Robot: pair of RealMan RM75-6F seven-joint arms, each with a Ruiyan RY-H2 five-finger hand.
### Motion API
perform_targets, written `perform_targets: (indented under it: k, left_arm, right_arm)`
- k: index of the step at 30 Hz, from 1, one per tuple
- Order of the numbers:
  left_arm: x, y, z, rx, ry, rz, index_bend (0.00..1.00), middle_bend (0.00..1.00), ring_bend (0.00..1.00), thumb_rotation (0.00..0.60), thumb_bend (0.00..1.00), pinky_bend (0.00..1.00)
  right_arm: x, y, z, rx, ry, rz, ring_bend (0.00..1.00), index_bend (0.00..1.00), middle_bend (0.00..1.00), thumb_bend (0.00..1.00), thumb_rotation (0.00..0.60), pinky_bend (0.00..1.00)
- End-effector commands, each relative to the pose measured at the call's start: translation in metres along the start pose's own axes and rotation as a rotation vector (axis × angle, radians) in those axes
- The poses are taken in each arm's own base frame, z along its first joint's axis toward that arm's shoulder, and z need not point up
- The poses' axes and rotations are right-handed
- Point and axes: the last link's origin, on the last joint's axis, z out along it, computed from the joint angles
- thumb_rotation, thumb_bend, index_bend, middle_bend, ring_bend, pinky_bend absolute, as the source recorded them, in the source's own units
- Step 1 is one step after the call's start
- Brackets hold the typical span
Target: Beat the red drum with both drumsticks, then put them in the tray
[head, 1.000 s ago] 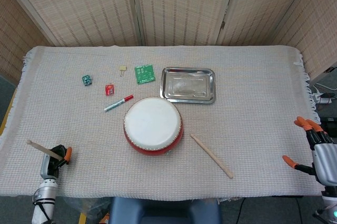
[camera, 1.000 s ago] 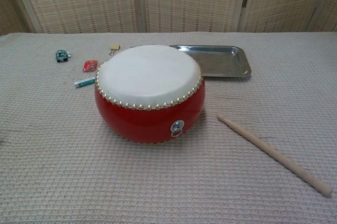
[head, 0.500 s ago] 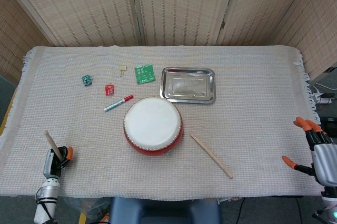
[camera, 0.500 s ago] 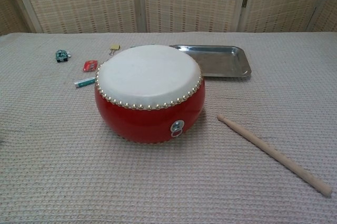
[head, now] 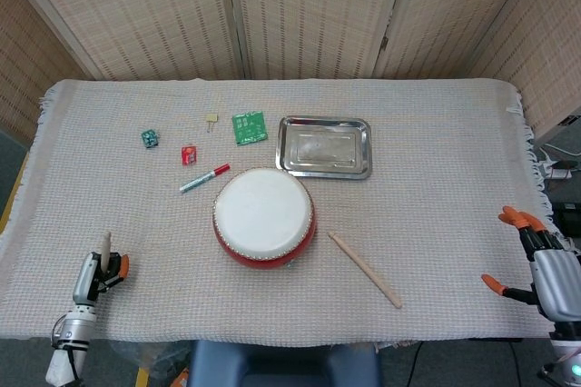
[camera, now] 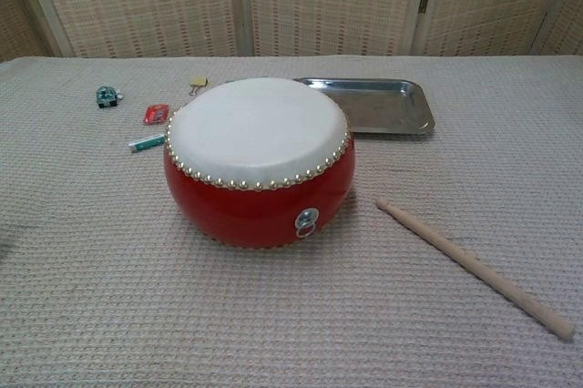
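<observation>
as seen from the head view, the left hand (head: 92, 276) grips a drumstick (head: 105, 246) upright at the table's near edge; the right hand (head: 536, 260) moves with fingers spread, empty, partly cut off. in the chest view, neither hand shows; the second drumstick (camera: 474, 266) lies right of the red drum (camera: 260, 162), the tray (camera: 375, 105) behind.

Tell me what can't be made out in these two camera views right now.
- Left hand: head view only, small at the table's front edge; it holds a wooden drumstick, most of it hidden by the hand.
- Right hand: head view only, partly cut off by the right edge.
- Neither hand shows in the chest view.
- Small green, red and yellow items left of the silver metal tray: too small to identify.
</observation>
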Motion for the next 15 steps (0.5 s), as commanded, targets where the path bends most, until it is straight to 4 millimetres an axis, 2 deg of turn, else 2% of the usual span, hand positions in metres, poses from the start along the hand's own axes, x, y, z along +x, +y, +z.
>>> perform_targets:
  k: [1, 7, 10, 15]
  left_arm:
    - [0.025, 0.030, 0.012, -0.133, -0.018, 0.221, 1.00, 1.00, 1.00, 0.600, 0.80, 1.00]
    - [0.040, 0.063, 0.021, -0.216, -0.017, 0.334, 1.00, 1.00, 1.00, 0.600, 0.80, 1.00]
    - [0.040, 0.073, 0.021, -0.241, -0.016, 0.370, 1.00, 1.00, 1.00, 0.600, 0.80, 1.00]
    - [0.036, 0.087, 0.024, -0.289, -0.029, 0.486, 1.00, 1.00, 1.00, 0.600, 0.79, 1.00]
  right_arm:
    - [-0.010, -0.009, 0.005, 0.019, -0.117, 0.032, 0.09, 0.09, 0.19, 0.02, 0.600, 0.24]
    - [-0.040, -0.036, 0.016, 0.075, -0.303, 0.061, 0.08, 0.09, 0.18, 0.02, 0.600, 0.24]
    - [-0.058, -0.051, 0.021, 0.116, -0.367, 0.059, 0.07, 0.08, 0.18, 0.02, 0.600, 0.24]
    - [-0.096, -0.076, 0.031, 0.191, -0.431, -0.050, 0.03, 0.07, 0.16, 0.02, 0.600, 0.22]
